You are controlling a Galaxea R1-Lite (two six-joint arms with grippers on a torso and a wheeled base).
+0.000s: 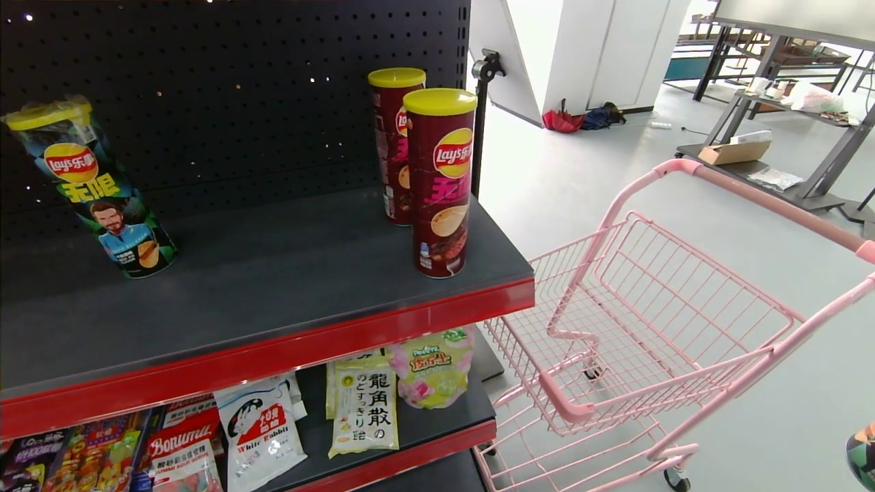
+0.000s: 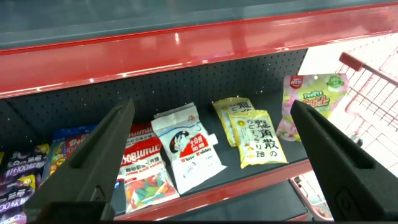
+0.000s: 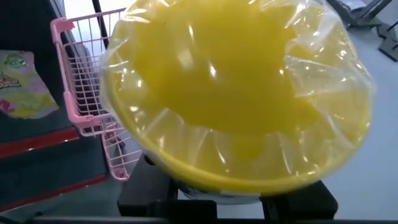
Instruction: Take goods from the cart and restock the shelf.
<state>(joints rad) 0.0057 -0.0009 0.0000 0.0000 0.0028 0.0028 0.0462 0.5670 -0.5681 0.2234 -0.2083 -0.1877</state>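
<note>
A chip can with a yellow lid under clear wrap sits right in front of the right wrist camera, with my right gripper shut on its body below the lid. A sliver of that can shows at the head view's lower right corner, beside the pink cart, whose basket holds nothing. On the top shelf stand two maroon chip cans at the right end, and a green chip can stands upright at the left. My left gripper is open, empty, facing the lower shelf.
Snack bags lie along the lower shelf under the red shelf edge. The top shelf's middle is bare between the cans. Tables and a box stand far back right across open grey floor.
</note>
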